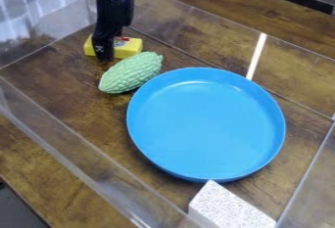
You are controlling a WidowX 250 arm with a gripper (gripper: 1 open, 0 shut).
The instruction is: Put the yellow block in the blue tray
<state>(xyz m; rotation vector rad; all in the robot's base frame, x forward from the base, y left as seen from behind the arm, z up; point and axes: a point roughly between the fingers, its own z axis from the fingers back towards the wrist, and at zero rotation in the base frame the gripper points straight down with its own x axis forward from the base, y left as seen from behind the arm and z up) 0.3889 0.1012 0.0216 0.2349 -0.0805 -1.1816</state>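
Upper left: we noted the gripper (105,42) down over the yellow block (114,47), jaw state unreadable. Risk: closing could nudge the green lump (129,72) alongside.

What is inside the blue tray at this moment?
Nothing lies inside the blue tray; its whole floor shows bare. The yellow block sits on the table beyond the green bumpy vegetable, under the gripper, which covers part of the block.
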